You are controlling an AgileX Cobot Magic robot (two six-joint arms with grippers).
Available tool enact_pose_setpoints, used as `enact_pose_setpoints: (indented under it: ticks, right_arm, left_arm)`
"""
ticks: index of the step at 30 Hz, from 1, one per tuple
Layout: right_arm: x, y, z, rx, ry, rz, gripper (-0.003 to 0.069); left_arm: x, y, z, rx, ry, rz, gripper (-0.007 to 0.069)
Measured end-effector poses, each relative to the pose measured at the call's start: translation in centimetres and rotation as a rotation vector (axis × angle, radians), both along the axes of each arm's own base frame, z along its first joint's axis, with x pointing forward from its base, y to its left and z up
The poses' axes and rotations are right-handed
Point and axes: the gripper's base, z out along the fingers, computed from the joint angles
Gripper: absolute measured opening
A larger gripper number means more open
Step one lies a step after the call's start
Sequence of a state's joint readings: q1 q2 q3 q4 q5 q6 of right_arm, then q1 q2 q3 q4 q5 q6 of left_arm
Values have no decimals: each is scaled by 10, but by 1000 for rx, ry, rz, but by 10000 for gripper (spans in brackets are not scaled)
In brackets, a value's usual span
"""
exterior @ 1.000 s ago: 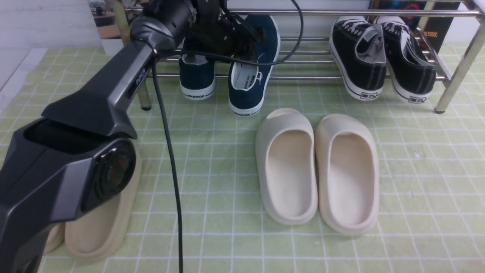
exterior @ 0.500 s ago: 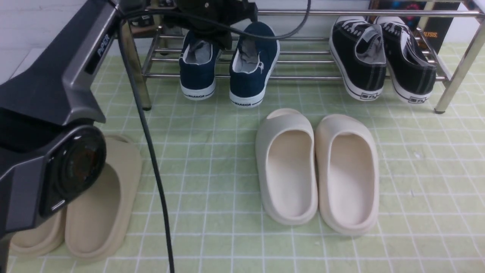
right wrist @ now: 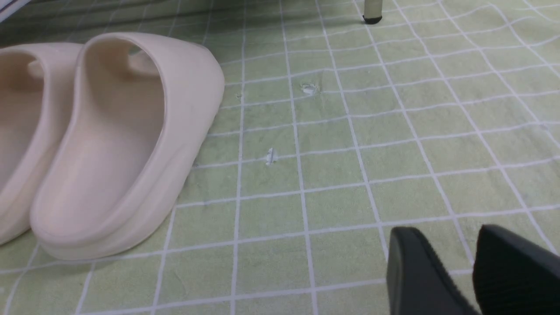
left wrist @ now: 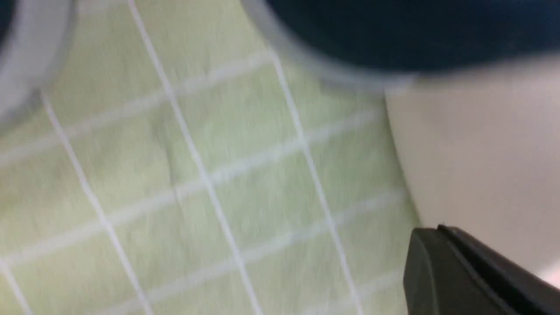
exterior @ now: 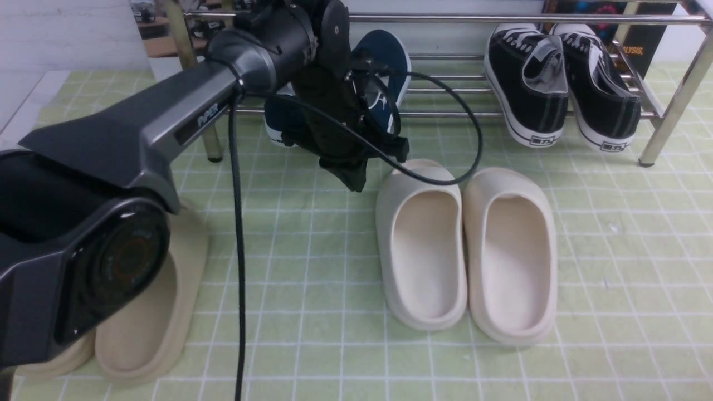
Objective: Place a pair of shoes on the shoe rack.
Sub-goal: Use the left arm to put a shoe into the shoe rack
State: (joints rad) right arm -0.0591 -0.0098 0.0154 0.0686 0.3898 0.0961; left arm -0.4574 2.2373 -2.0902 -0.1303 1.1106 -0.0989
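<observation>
1. From my station, the front view shows me a pale wall (exterior: 72, 36) at the back left, faintly textured with horizontal lines.
2. I see a light green covering (exterior: 501, 370) with a white grid spread over the surface; whether floor or table lies under it, I can't tell.
3. Its lines ripple in my right wrist view, where two small whitish marks (right wrist: 309, 89) show.
4. A pale strip (exterior: 30, 108) borders it at the far left.
5. At the back left I make out a brownish printed picture (exterior: 159, 33); at the back right, a dark panel (exterior: 640, 50) with orange lettering, partly hidden.
6. The light looks cool and soft.
</observation>
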Motion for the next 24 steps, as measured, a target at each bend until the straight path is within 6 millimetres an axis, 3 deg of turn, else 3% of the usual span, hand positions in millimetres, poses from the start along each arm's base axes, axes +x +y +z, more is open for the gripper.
enact_pose_setpoints:
  ticks: [9, 17, 22, 24]
  right_arm:
    - [0, 0, 0, 0, 0, 0, 239]
    - [0, 0, 0, 0, 0, 0, 239]
    - [0, 0, 0, 0, 0, 0, 239]
    - [0, 0, 0, 0, 0, 0, 239]
  left_arm:
    - [18, -10, 10, -115, -224, 37, -13]
    - [9, -4, 12, -53, -149, 18, -13]
    - [-14, 7, 44, -4, -84, -30, -13]
    - [-34, 18, 80, 6, -92, -66, -13]
